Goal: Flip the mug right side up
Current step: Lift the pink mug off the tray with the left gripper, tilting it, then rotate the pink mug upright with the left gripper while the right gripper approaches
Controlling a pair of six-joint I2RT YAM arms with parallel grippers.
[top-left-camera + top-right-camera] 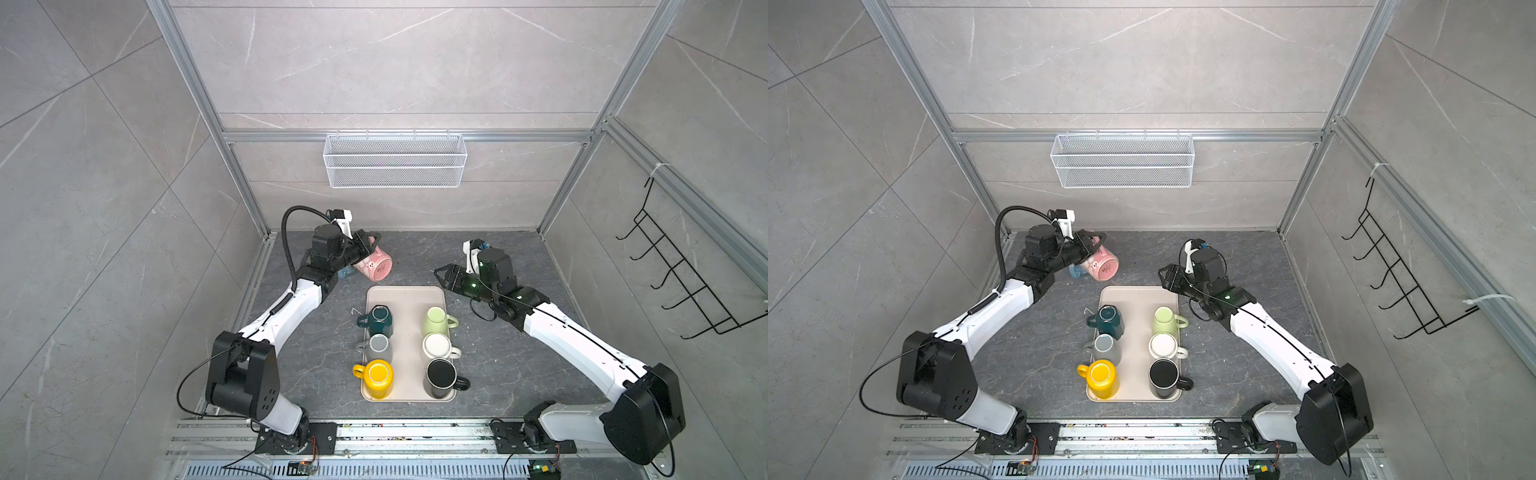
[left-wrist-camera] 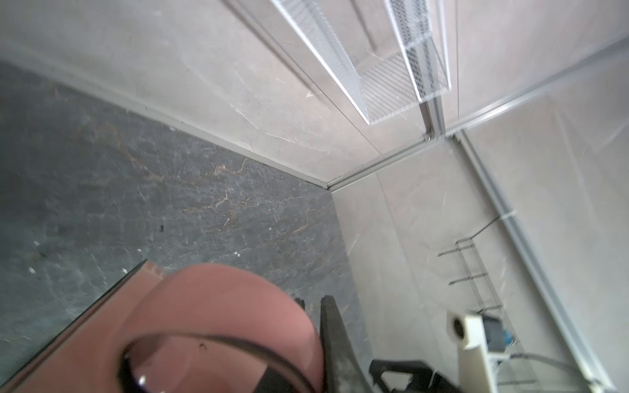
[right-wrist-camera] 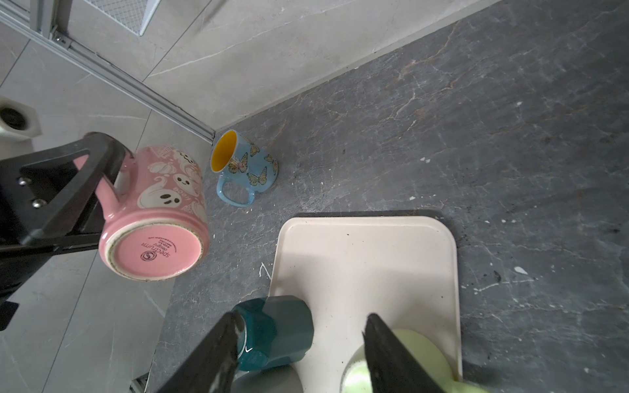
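A pink mug (image 1: 376, 266) (image 1: 1102, 266) (image 3: 160, 211) with white ghost prints hangs above the table at the back left. It is tipped on its side, with its base turned toward the tray. My left gripper (image 1: 365, 245) (image 1: 1090, 245) (image 2: 315, 301) (image 3: 102, 163) is shut on the pink handle, and the mug's body (image 2: 204, 323) fills the lower left of the left wrist view. My right gripper (image 1: 442, 276) (image 1: 1165, 274) (image 3: 301, 320) hovers over the tray's far right corner, open, with nothing between its fingers.
A beige tray (image 1: 407, 293) (image 1: 1138, 293) (image 3: 367, 258) in the middle holds several mugs in two columns. A blue butterfly mug (image 3: 252, 166) (image 1: 346, 272) stands on the table under the left gripper, near the back left corner. A wire basket (image 1: 395, 160) hangs on the back wall.
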